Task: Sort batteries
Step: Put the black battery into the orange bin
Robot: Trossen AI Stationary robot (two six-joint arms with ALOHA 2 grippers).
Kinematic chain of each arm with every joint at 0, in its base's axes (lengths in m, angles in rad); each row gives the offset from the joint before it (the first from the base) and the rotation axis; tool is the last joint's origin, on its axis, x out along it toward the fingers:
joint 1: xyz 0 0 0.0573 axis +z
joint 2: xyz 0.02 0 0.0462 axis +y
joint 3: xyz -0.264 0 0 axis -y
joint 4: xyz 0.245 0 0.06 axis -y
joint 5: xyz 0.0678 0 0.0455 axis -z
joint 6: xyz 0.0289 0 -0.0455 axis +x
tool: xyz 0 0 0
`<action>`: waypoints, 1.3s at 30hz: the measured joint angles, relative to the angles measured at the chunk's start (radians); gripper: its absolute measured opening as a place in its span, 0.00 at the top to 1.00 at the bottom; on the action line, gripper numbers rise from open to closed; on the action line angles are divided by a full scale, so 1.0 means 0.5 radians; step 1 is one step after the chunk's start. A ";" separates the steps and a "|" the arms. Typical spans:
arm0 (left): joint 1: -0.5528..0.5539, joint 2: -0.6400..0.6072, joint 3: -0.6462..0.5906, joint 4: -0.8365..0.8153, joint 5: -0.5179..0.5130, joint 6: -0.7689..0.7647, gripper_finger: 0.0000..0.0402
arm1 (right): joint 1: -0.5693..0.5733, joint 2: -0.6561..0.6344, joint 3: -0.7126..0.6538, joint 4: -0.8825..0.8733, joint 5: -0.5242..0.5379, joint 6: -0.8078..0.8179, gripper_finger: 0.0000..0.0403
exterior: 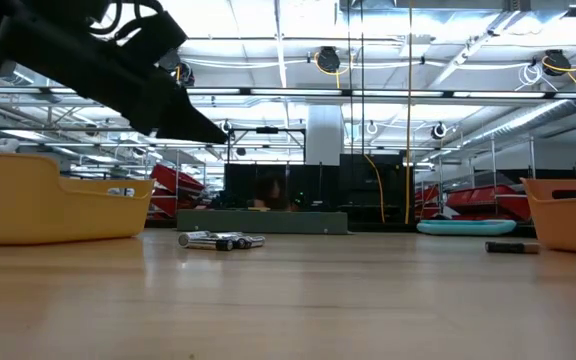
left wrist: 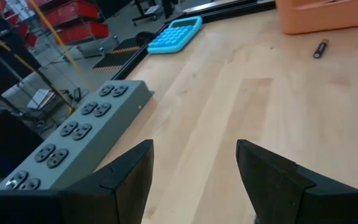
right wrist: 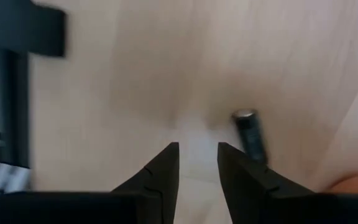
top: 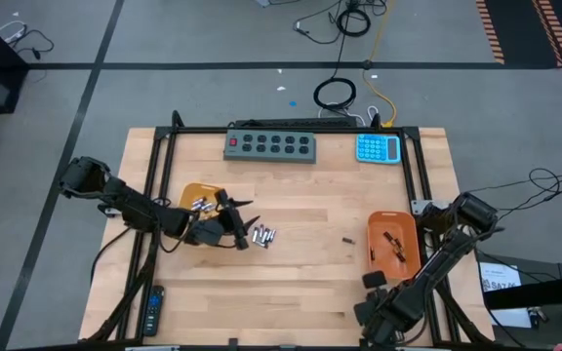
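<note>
Left gripper point(top: 245, 222): fingers spread wide, empty, hovering just beside the silvery cylindrical batteries point(top: 263, 235) at the table middle.
Left orange plastic tray point(top: 189, 197): holds more silvery batteries.
Small dark battery point(top: 346, 237): lies alone on the wood.
Right orange tray point(top: 407, 258): holds dark batteries.
Right gripper point(right wrist: 197, 163): fingers slightly apart, holding nothing.

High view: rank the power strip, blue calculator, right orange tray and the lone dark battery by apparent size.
1. right orange tray
2. power strip
3. blue calculator
4. lone dark battery, by far the smallest
</note>
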 joint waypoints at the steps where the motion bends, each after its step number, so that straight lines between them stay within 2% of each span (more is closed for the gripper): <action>1: 0.012 0.000 0.000 0.000 0.000 -0.002 0.40 | 0.004 0.010 0.000 -0.015 0.009 -0.059 0.75; 7: 0.063 0.000 0.000 0.006 -0.002 -0.054 0.40 | 0.032 0.052 0.002 -0.082 0.147 -0.253 0.75; 18: 0.084 0.000 0.002 0.055 -0.002 -0.054 0.40 | 0.100 0.235 0.013 -0.038 0.132 -0.308 0.75; 20: 0.084 0.000 0.002 0.055 -0.002 -0.055 0.40 | 0.091 0.236 0.011 -0.028 0.109 -0.316 0.79; 23: 0.084 0.000 0.002 0.056 -0.002 -0.056 0.40 | 0.042 0.219 0.007 -0.017 0.034 -0.377 0.93; 28: 0.084 0.000 0.002 0.053 -0.002 -0.056 0.40 | -0.035 0.161 0.003 0.019 0.040 -0.420 0.94; 30: 0.084 0.000 0.002 0.052 0.004 -0.056 0.40 | -0.055 0.111 0.006 0.019 0.164 -0.407 0.94; 34: 0.084 0.000 0.002 0.047 0.096 -0.064 0.40 | -0.121 -0.105 0.029 -0.060 0.626 -0.246 0.94; 39: 0.084 0.000 0.003 0.019 0.124 -0.107 0.40 | -0.126 -0.413 0.024 -0.555 0.763 0.306 0.94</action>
